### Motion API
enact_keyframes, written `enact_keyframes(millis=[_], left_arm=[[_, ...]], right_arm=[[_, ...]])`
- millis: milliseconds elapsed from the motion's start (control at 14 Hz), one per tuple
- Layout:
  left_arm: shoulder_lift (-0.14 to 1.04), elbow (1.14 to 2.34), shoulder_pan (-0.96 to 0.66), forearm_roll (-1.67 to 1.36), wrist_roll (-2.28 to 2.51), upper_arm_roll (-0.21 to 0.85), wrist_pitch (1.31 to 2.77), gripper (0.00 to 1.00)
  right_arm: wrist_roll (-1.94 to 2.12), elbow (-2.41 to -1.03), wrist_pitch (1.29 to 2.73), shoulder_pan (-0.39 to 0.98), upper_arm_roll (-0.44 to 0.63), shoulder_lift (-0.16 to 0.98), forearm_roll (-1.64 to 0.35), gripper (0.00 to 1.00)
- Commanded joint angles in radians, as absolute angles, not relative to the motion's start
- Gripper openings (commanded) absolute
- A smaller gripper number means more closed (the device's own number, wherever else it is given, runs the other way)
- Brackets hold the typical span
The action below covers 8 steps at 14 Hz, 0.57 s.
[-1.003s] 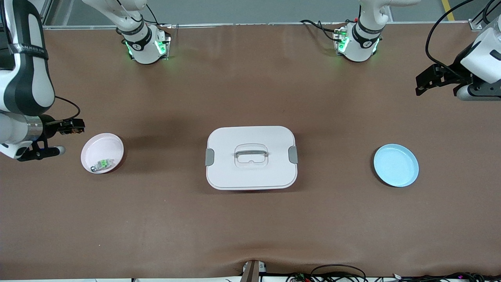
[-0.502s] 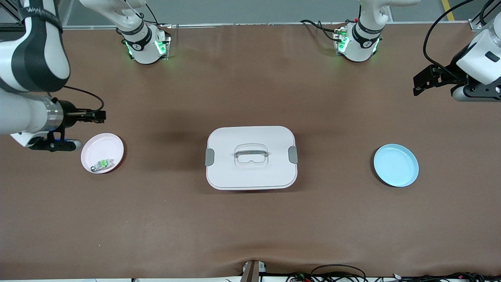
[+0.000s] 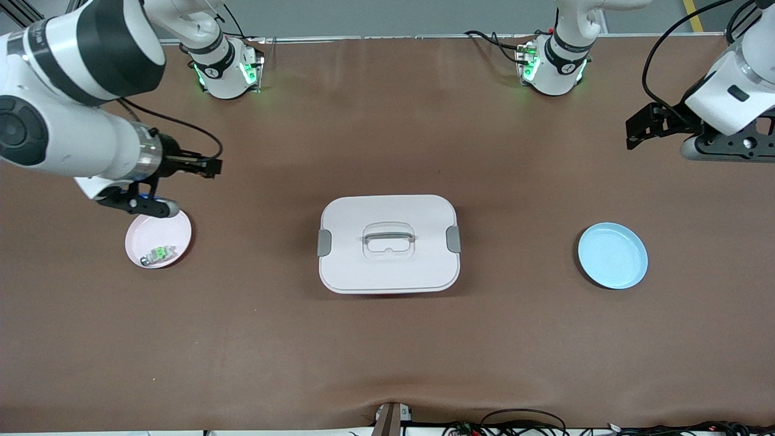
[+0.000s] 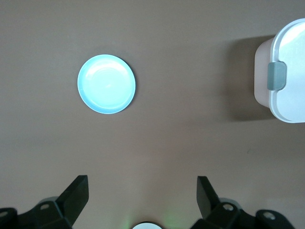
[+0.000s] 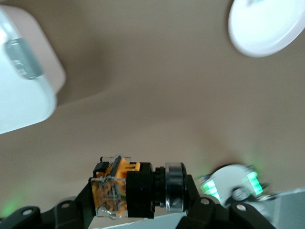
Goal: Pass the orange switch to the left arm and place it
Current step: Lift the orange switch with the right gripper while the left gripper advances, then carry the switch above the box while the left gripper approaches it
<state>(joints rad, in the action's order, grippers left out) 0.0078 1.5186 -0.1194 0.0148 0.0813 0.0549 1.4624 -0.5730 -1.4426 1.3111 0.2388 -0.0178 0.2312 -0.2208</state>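
Right claw (image 3: 209, 168) clenched on the orange switch (image 5: 113, 187), aloft between pink plate (image 3: 158, 236) and box (image 3: 388, 243). Left claw (image 3: 642, 127) released, waiting above blue plate (image 3: 613, 255). Carry step; next, hand-off skirting the box.

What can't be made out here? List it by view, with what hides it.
- Front view: the tiny black-and-orange switch in the right hand is too small to tell.
- Right wrist view: the orange switch is partly hidden by the fingers.
- Left wrist view: the large white plastic box is cut by the edge.
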Motion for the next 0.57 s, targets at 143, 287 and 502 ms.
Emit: enact_keyframes(millis=[143, 287, 502], left_arm=[[0.018, 1.513, -0.12, 0.002, 0.089, 0.097, 1.473, 1.0], [0.029, 1.513, -0.12, -0.011, 0.089, 0.116, 1.479, 1.0], [0.046, 1.513, -0.118, -0.093, 0.089, 0.123, 1.494, 1.0]], right_arm=[[-0.822, -1.393, 1.35, 0.287, -0.006, 0.239, -0.414, 0.26], [-0.958, -1.393, 1.416, 0.333, -0.006, 0.242, -0.472, 0.26], [-1.165, -1.393, 1.543, 0.389, -0.006, 0.261, -0.615, 0.28]])
